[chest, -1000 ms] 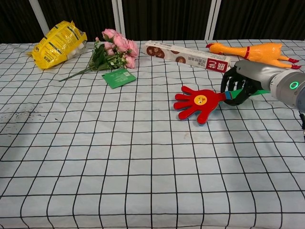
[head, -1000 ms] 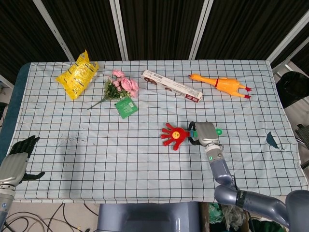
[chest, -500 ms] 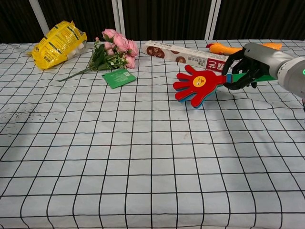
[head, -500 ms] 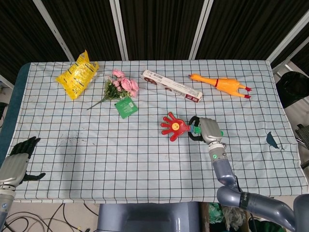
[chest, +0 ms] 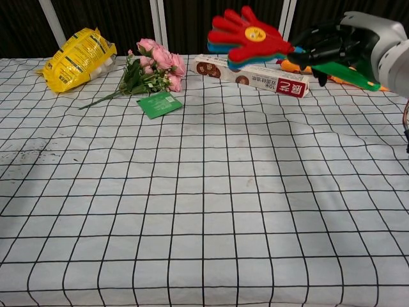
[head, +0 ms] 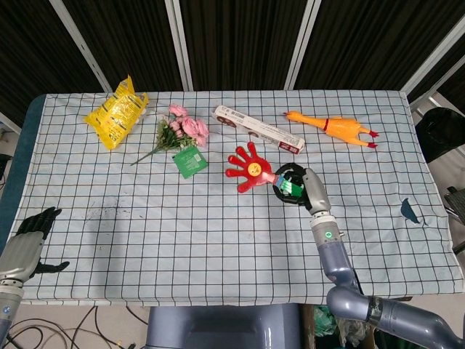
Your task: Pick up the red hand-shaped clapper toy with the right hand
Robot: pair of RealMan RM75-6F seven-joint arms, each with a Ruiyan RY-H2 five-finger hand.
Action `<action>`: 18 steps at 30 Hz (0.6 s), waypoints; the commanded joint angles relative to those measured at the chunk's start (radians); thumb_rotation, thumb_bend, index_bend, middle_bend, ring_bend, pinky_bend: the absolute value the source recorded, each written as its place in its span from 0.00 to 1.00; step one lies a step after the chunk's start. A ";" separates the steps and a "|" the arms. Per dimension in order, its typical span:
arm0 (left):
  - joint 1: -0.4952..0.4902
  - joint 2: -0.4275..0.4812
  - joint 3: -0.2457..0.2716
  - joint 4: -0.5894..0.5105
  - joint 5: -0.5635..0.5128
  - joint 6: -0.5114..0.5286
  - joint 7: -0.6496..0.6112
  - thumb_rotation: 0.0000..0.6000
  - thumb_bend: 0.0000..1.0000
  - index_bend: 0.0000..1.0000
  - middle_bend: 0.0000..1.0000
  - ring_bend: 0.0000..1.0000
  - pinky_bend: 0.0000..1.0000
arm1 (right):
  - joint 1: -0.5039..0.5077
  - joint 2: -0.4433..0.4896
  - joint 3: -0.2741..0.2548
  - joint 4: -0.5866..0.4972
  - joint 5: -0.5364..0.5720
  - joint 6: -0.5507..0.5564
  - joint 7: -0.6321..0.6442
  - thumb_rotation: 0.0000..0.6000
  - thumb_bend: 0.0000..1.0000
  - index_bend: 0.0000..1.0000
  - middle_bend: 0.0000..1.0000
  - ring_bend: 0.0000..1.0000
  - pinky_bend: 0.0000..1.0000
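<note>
The red hand-shaped clapper toy has a yellow smiley badge on its palm and is raised well above the checked cloth. My right hand grips its green handle, fingers wrapped round it, with the red palm pointing left. My left hand hovers over the table's near left corner with its fingers apart and nothing in it; only the head view shows it.
A long white box and an orange rubber chicken lie behind the raised toy. Pink flowers, a green packet and a yellow snack bag sit at the back left.
My right hand has lifted the clapper off the cloth, carrying it up and to the left. The left hand has stayed put.
</note>
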 commanded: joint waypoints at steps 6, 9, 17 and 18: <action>-0.001 0.001 0.001 -0.001 -0.001 -0.003 -0.002 1.00 0.00 0.00 0.00 0.00 0.00 | -0.105 0.086 0.241 -0.240 0.156 -0.051 0.336 1.00 0.65 0.88 0.74 0.68 0.67; -0.002 0.000 0.002 -0.001 -0.001 -0.004 0.001 1.00 0.00 0.00 0.00 0.00 0.00 | -0.103 0.109 0.174 -0.224 0.106 -0.061 0.261 1.00 0.66 0.88 0.74 0.68 0.67; -0.001 0.003 0.001 -0.009 -0.007 -0.006 -0.008 1.00 0.00 0.00 0.00 0.00 0.00 | -0.027 0.142 -0.118 -0.030 -0.017 -0.083 -0.184 1.00 0.66 0.88 0.74 0.69 0.67; -0.001 0.005 0.002 -0.009 -0.006 -0.006 -0.010 1.00 0.00 0.00 0.00 0.00 0.00 | -0.017 0.143 -0.137 -0.013 -0.012 -0.082 -0.227 1.00 0.66 0.88 0.74 0.69 0.67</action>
